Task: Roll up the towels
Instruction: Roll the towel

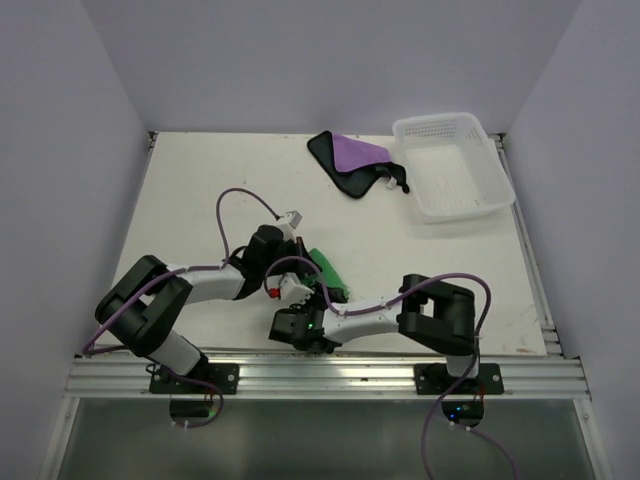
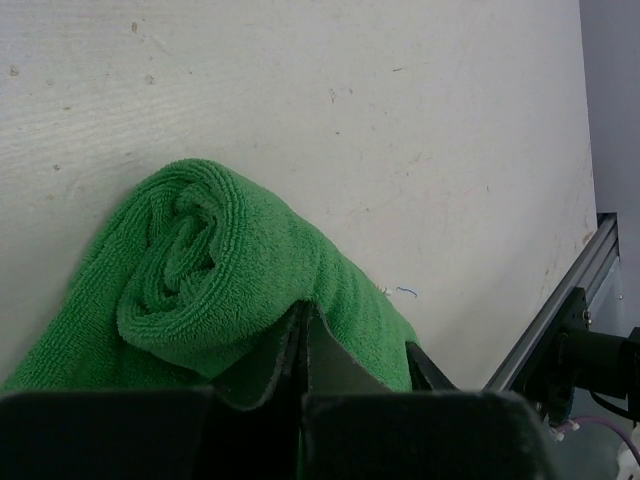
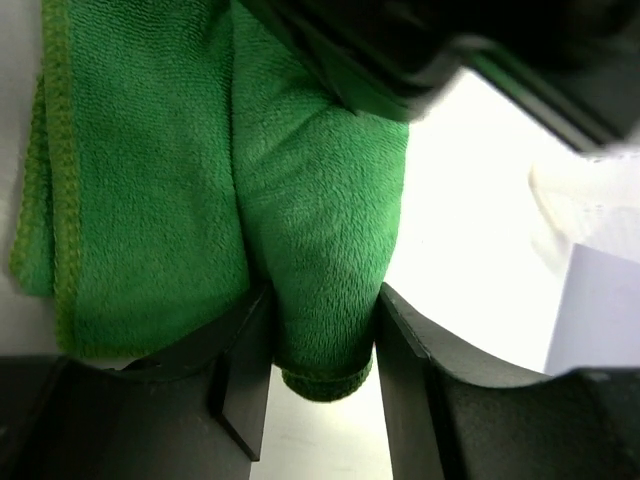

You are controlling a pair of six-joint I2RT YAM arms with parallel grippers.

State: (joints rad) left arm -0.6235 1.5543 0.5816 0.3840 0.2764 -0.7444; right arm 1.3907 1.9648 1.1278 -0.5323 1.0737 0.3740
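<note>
The green towel (image 1: 328,270) lies near the table's front edge as a loose roll, and its spiral end (image 2: 190,260) shows in the left wrist view. My left gripper (image 1: 308,288) (image 2: 302,312) is shut, its joined tips pressed against the side of the roll. My right gripper (image 1: 321,300) (image 3: 323,295) comes from the front and has a hemmed fold of the green towel (image 3: 320,200) between its fingers, both touching the cloth. The purple towel (image 1: 355,155), black underneath, lies crumpled at the back of the table.
A white lattice basket (image 1: 455,165) stands at the back right, beside the purple towel. An aluminium rail (image 1: 330,375) runs along the front edge, in front of both grippers. White walls enclose the table on three sides.
</note>
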